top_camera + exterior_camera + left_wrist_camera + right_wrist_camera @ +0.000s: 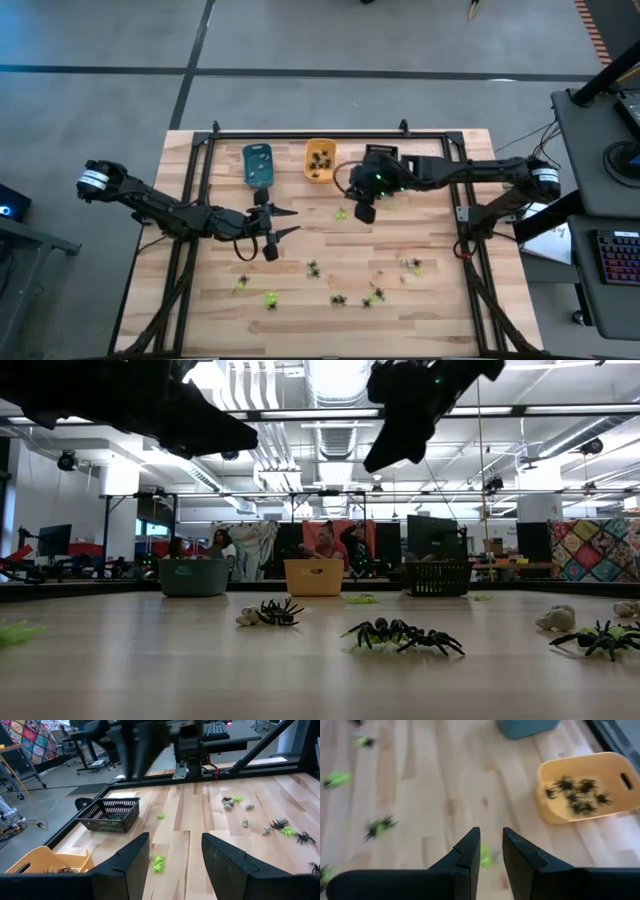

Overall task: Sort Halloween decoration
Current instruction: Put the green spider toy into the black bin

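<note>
Tiny spider figures, the Halloween decoration, lie scattered on the wooden table: black ones (400, 635) and yellow-green ones (271, 298), with small pale skull-like lumps among them. Several black ones lie in the orange tray (580, 790). My left gripper (290, 222) hovers open at mid-left, level, pointing right. A green figure (159, 863) lies on the table beyond its fingers. My right gripper (491, 845) hangs above the table before the trays, slanting down, its fingers a narrow gap apart with nothing seen between them. Another green figure (341, 213) lies on the table just left of it.
Three small trays stand in a row at the far side: blue (257, 165), orange (319, 160) and a black basket (110, 814), which my right arm partly covers in the high view. A black frame (460, 215) edges the table. People sit in the room beyond.
</note>
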Tool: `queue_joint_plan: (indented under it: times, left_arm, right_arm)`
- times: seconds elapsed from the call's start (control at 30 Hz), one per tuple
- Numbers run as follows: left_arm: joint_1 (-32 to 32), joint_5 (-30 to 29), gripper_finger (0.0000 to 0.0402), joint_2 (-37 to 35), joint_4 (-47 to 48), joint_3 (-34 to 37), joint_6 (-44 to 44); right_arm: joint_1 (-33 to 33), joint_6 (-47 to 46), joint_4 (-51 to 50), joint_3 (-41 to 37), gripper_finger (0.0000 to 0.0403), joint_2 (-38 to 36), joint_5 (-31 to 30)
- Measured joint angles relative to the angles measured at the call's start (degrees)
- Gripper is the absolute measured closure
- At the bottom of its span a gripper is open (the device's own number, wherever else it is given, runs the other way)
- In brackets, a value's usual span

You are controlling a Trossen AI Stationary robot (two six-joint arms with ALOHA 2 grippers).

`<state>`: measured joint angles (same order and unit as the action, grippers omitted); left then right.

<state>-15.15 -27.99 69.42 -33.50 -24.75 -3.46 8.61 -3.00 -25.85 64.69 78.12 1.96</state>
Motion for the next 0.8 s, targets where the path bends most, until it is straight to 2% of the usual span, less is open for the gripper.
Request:
queue_joint_plan:
  times: [0.23, 0.63, 0.8]
  left_arm:
    - [0.82, 0.42, 0.0245, 8.32, -1.19, -4.54, -2.58]
    - [9.74, 16.43, 0.0247, 22.83, -1.02, -13.90, -6.75]
    - [13.05, 18.16, 0.0247, 27.12, -1.17, -16.90, -10.74]
  right_arm:
    - [-3.31, -3.85, 1.78, -7.20, 0.0330, -6.24, -0.50]
    - [-4.01, -6.54, 8.75, -17.05, 0.0330, -11.81, -0.50]
    - [-3.99, -4.56, 10.26, -18.21, 0.0330, -11.69, -0.57]
